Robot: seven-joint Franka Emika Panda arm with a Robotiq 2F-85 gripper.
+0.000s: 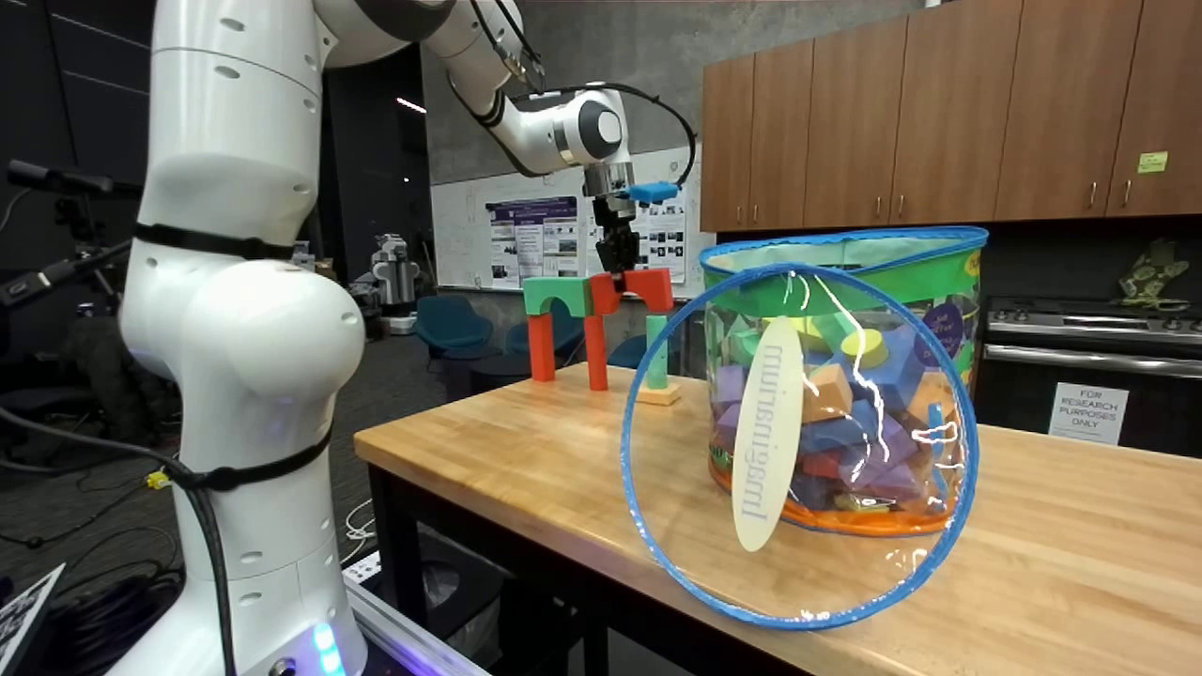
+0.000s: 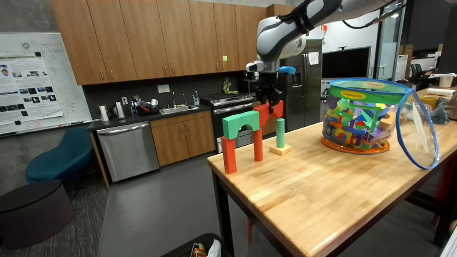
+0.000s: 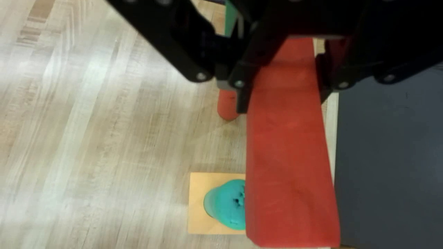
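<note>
In an exterior view we see the claw (image 1: 618,282) pinching the red arch (image 1: 646,280) around the middle of its top. The arch is one solid bright red, with a half-round cutout underneath, and we see it about level, high over the table (image 1: 516,441). It sits between the green arch (image 1: 556,287), which is up on two red pillars (image 1: 595,353), and the green pillar (image 1: 659,343) on its wood block (image 1: 657,395).

In an exterior view the red arch (image 2: 262,116) shows two thick legs with flat sides. One leg is just above the green pillar in this view, the other by the end of the green arch; we cannot tell whether either touches. The tub (image 2: 378,96) of blocks stands well apart, farther along the table.

In the wrist view we look down on the long top of the red arch: matte, faintly mottled, its corners lightly rounded. Dark pads (image 3: 244,100) grip both long sides. The green pillar looks teal here, with small dark marks on its top, and is partly covered by the red arch.
</note>
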